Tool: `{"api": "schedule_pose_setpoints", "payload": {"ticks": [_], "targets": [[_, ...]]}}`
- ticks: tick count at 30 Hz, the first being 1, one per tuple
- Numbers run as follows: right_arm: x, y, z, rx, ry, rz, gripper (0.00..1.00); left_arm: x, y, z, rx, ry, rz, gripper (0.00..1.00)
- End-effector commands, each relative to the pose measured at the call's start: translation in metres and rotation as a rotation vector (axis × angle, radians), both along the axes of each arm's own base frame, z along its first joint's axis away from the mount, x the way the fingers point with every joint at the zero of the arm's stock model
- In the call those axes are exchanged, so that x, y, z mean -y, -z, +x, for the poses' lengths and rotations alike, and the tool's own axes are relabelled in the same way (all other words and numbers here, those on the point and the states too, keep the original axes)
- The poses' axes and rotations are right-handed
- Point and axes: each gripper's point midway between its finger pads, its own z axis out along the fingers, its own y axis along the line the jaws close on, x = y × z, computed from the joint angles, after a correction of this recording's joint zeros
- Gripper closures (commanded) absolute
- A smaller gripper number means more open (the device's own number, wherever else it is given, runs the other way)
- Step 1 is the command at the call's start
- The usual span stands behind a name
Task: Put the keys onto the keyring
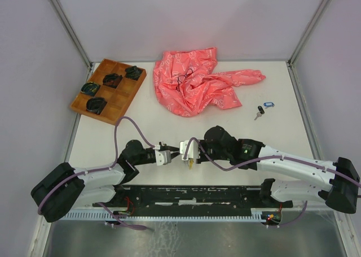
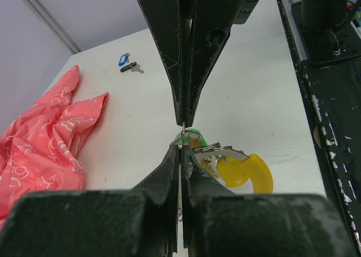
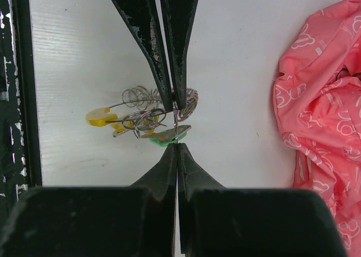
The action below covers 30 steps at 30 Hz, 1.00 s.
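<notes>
At the near middle of the table (image 1: pixel 169 127), the keyring (image 3: pixel 138 99) should handle as thin, springy, light wire that slips easily. Pinch the wire itself. Your left gripper (image 2: pixel 181 135) and right gripper (image 3: pixel 176 126) are both clamped shut, apparently on it; the yellow key (image 3: pixel 101 117) and green key (image 3: pixel 166 137) hang alongside.

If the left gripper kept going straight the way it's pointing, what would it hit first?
The right gripper: it faces the left gripper almost tip to tip, and both seem shut on the thin keyring wire between them.
</notes>
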Motion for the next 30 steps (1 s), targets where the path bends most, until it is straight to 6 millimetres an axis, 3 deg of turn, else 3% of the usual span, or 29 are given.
{"api": "schedule_pose_setpoints", "payload": {"ticks": [1,20,30], "targets": [[-0.01,-0.021,-0.001,0.02,-0.013,0.082,0.99,0.004,-0.025,0.0,0.055,0.018,-0.059,0.97],[-0.028,-0.024,-0.009,-0.017,-0.055,0.156,0.99,0.006,-0.032,-0.002,0.051,0.032,-0.088,0.97],[-0.015,-0.025,-0.008,0.032,-0.05,0.124,0.99,0.005,-0.032,0.009,-0.013,-0.029,-0.076,0.97]]}}
